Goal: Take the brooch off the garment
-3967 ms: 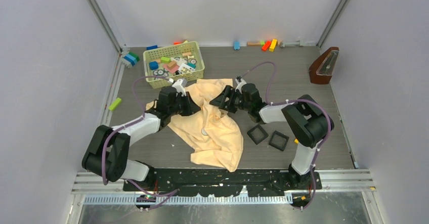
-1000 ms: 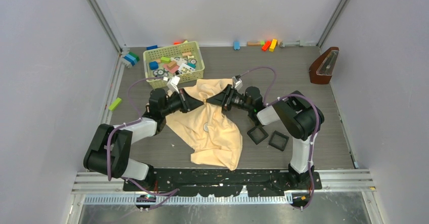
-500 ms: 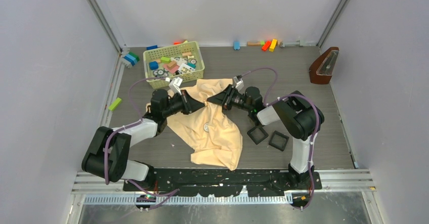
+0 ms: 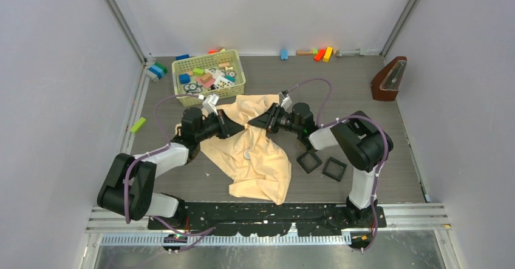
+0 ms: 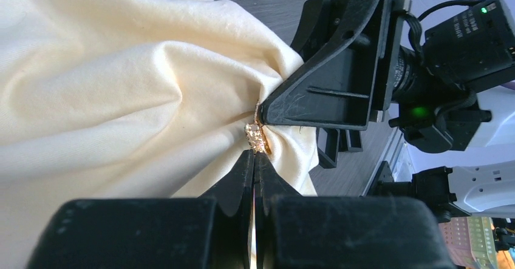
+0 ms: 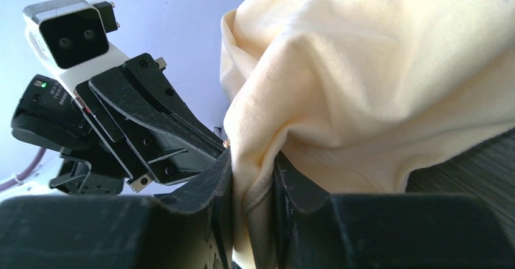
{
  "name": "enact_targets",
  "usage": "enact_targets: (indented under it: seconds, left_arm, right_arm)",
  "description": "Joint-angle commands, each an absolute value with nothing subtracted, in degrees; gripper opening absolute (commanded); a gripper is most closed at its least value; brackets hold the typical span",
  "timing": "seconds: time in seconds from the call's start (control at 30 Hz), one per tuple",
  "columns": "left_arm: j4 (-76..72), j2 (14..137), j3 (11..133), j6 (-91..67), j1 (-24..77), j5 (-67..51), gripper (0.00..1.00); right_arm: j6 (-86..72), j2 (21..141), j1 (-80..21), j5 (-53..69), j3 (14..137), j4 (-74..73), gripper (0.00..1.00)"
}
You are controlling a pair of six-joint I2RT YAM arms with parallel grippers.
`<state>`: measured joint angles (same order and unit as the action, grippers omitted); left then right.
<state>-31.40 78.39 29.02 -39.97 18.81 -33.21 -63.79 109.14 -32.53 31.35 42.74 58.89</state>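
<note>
While the right gripper (image 6: 252, 175) clamps the garment (image 5: 121, 87) mid-desk, the left gripper (image 5: 254, 155) nips the brooch (image 5: 255, 136) — next, I'd say, ease it free.

A robot lab cell: grey walls (image 4: 54, 99), aluminium framing (image 4: 122, 20) (toy blocks (image 4: 328, 53) lie strewn about).

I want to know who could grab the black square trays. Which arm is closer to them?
Right. The right arm passes just behind the black square trays; the left arm is off on the other side of the yellow garment.
</note>
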Motion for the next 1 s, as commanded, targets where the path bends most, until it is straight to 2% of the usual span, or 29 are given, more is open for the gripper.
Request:
enact_targets:
  seconds: [0.0, 0.23, 0.5, 0.6, 0.7, 0.77, 0.83, 0.97]
  left_arm:
    - [-33.01, 76.13, 30.32, -38.87, 19.16, -33.10, 0.00]
    - [-32.76, 76.54, 30.56, -39.20, 19.16, -33.01, 0.00]
    - [-27.24, 75.94, 31.34, -37.31, 19.07, -29.09, 0.00]
    - [-21.96, 74.32, 31.93, -35.13, 19.07, -24.60, 0.00]
    - [-18.61, 72.23, 32.10, -33.40, 19.07, -21.34, 0.00]
    - [-16.81, 71.19, 32.46, -32.37, 19.07, -19.98, 0.00]
    - [-15.11, 70.46, 32.89, -31.43, 19.09, -19.03, 0.00]
    - [-12.60, 70.72, 33.95, -29.85, 19.49, -17.47, 0.00]
  right_arm:
    - [-55.48, 105.07, -34.34, 29.64, 45.22, 52.57, 0.29]
    - [-52.72, 104.32, -35.23, 29.33, 45.94, 49.85, 0.29]
    - [-55.52, 104.85, -34.74, 30.97, 44.20, 56.28, 0.45]
    - [-55.64, 104.43, -34.26, 30.45, 43.61, 56.58, 0.54]
    - [-54.75, 103.73, -34.05, 29.58, 43.61, 54.57, 0.56]
    - [-53.87, 103.33, -34.08, 28.83, 43.73, 52.83, 0.55]
    - [-53.30, 103.20, -34.08, 28.38, 43.95, 51.46, 0.49]
    - [-53.48, 103.41, -34.06, 28.66, 44.32, 51.18, 0.27]
